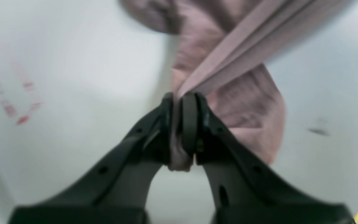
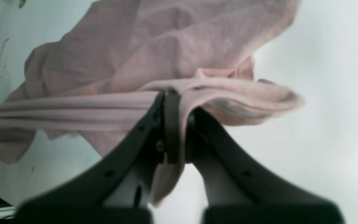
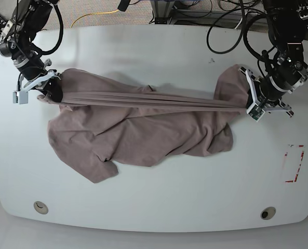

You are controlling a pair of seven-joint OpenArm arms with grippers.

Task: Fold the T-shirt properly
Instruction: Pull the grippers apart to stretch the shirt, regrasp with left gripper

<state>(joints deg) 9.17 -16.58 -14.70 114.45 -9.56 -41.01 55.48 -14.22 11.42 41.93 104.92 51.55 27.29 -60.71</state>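
The mauve T-shirt (image 3: 143, 129) lies crumpled across the middle of the white table, one edge pulled taut into a straight band between both arms. My left gripper (image 3: 251, 102), on the right of the base view, is shut on the shirt's right end; the left wrist view shows cloth (image 1: 228, 46) pinched between the black fingers (image 1: 190, 124). My right gripper (image 3: 54, 89), on the left of the base view, is shut on the shirt's left end, and the right wrist view has the fabric (image 2: 166, 46) folded over the closed fingers (image 2: 171, 124).
The white table (image 3: 159, 202) has rounded corners and two round holes (image 3: 39, 207) near its front edge. A red dashed marking (image 3: 295, 163) sits at the right. Cables (image 3: 221, 31) trail along the table's far edge behind the arms.
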